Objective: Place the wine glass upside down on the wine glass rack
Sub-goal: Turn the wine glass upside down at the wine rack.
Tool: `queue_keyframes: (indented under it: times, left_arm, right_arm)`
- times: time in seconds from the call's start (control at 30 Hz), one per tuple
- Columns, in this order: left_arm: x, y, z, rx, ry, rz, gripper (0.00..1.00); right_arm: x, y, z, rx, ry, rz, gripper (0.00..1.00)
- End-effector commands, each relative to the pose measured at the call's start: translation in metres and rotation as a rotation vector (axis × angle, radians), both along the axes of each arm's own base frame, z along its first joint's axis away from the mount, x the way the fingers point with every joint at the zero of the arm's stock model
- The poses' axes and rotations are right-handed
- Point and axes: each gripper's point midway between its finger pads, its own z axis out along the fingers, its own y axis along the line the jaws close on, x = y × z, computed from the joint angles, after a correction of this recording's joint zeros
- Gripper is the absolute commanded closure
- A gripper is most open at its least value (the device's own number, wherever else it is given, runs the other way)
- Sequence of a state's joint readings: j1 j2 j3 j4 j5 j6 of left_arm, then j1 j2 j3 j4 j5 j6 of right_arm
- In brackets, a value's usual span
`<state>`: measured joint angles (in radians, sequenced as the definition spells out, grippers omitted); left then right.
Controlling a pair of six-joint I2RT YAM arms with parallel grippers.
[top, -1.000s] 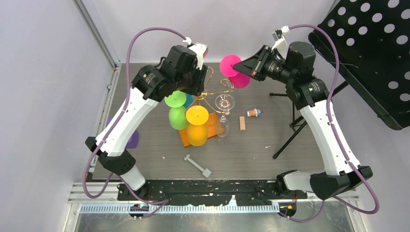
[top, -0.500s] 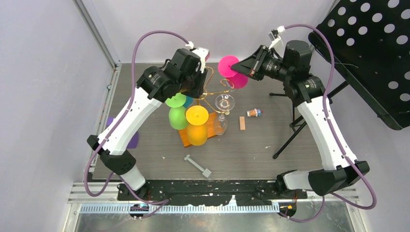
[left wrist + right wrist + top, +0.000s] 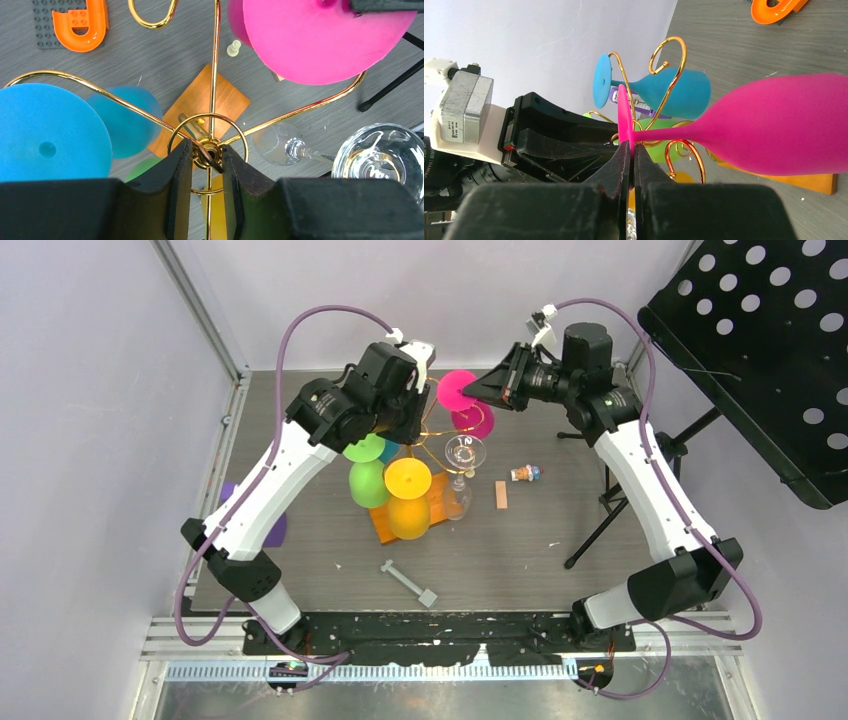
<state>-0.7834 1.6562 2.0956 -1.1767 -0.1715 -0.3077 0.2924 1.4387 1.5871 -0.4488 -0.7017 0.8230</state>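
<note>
The wine glass rack [image 3: 441,436] is gold wire on an orange base [image 3: 384,527]. My left gripper [image 3: 207,152] is shut on the rack's top hub, where the gold arms [image 3: 215,60] meet. My right gripper [image 3: 630,147] is shut on the round foot of a pink wine glass [image 3: 784,125]. It holds the glass upside down, its stem beside a scrolled arm [image 3: 674,55] at the rack's far side. In the top view the pink glass [image 3: 457,390] is just right of the left wrist, with the right gripper [image 3: 480,392] to the right of it. Its foot [image 3: 320,40] shows above a rack arm.
Blue [image 3: 45,135], green [image 3: 366,483] and yellow [image 3: 408,480] glasses hang on the rack. A clear glass [image 3: 464,453] is at its right. A small bottle [image 3: 525,473], a wooden block [image 3: 501,495], a grey bolt [image 3: 408,582] and a black stand [image 3: 610,500] are nearby.
My right arm has carried the pink glass to the left, closer to the rack and the left wrist. My left gripper shifted slightly at first and has held the rack top since.
</note>
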Motion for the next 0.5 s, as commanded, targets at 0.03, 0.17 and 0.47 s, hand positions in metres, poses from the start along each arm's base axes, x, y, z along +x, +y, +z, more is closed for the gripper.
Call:
queue_keyframes:
  times: [0.03,0.17,0.47]
  left_arm:
    - [0.002,-0.003,0.005,-0.026,-0.019,0.003,0.74]
    - [0.002,-0.003,0.006,-0.030,-0.019,0.002,0.74]
    - [0.002,-0.005,0.006,-0.037,-0.017,0.002,0.75]
  right_arm:
    - [-0.010,0.007,0.013,0.042,-0.029,0.075,0.95]
    - [-0.013,0.010,0.010,0.051,-0.003,0.111,0.95]
    - [-0.016,0.018,-0.003,0.052,0.053,0.161,0.95]
